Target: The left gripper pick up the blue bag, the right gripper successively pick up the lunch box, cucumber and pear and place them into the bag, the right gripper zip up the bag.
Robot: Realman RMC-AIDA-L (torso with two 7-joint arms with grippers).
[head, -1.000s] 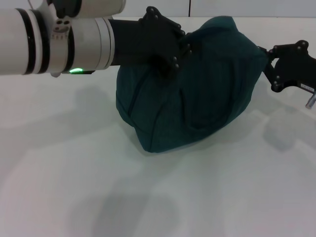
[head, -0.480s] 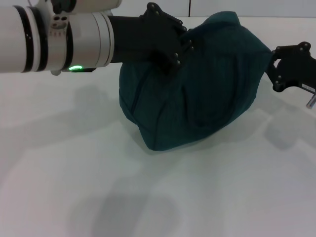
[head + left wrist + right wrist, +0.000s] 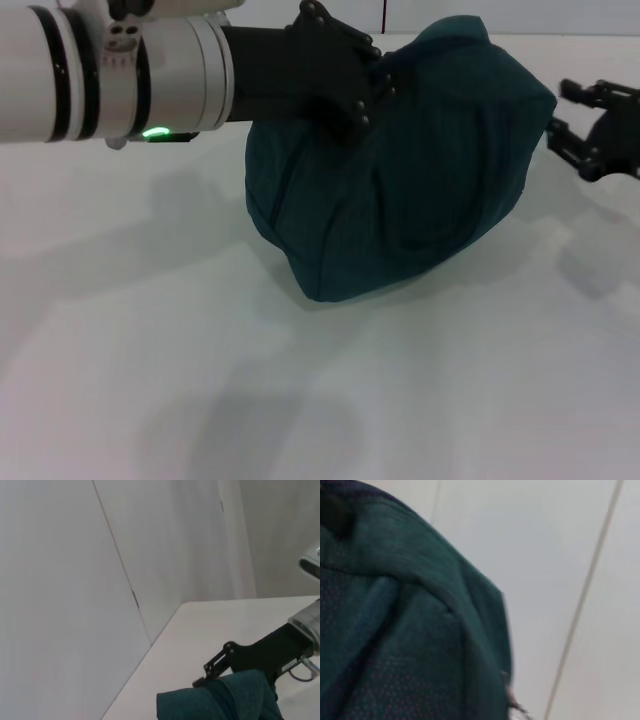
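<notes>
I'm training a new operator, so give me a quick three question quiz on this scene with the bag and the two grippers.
1. True or false: the lunch box, cucumber and pear lie in plain sight on the table.
2. Which gripper is at the top of the bag? A) left gripper B) right gripper C) neither
3. Fill in: the right gripper is apart from the bag, with its fingers ____.

Key:
1. False; none of them shows on the table.
2. A; the left gripper is at the bag's top.
3. Open.
</notes>
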